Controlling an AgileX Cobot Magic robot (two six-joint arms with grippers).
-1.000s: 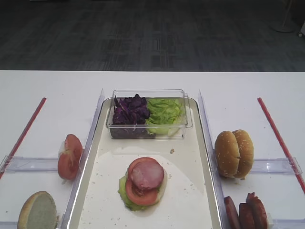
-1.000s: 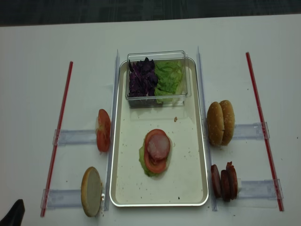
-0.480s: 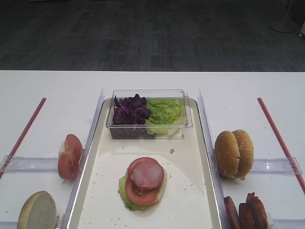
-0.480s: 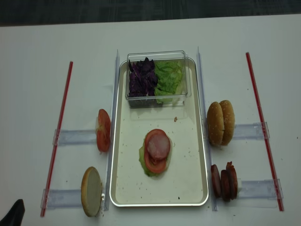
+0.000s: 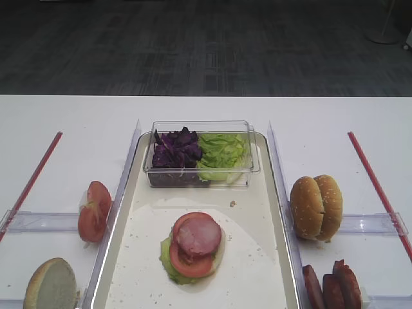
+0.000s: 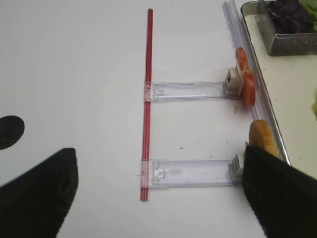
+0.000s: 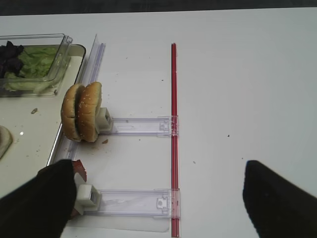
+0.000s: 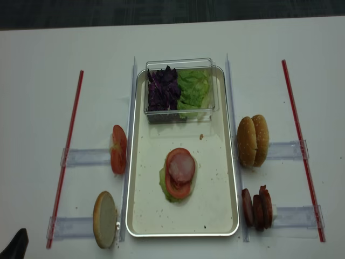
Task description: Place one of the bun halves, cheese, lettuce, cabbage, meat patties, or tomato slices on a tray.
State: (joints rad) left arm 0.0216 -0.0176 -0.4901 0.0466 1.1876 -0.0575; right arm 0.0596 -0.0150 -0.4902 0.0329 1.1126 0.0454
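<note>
Standing on edge in clear plastic rail holders, the ingredients flank the long off-white tray with its raised silvery rim (image 8: 141, 216) — a layout that probably keeps each disc upright so fingers can slip around it from above. On the tray's left sit the bright red tomato slices (image 8: 118, 149) and a single golden bun half with its pale cut face showing (image 8: 105, 219); on its right stand the paired sesame-seeded bun halves (image 8: 253, 140) and the dark-rimmed meat patties (image 8: 257, 208). A small clear plastic tub (image 8: 179, 90) at the tray's far end keeps the dark purple shredded cabbage (image 8: 163, 89) beside the pale green crinkled lettuce (image 8: 194, 87).

Near the tray's middle a stack is already built: a bun half at the bottom, lettuce, a tomato slice, and a pinkish patty on top (image 8: 181, 167).

The right gripper (image 7: 158, 198) hangs spread wide over the table right of the tray, holding nothing, its dark fingers at the view's lower corners. The left gripper (image 6: 163, 198) likewise hovers apart and empty over the table left of the tray — both seemingly parked between picks.
</note>
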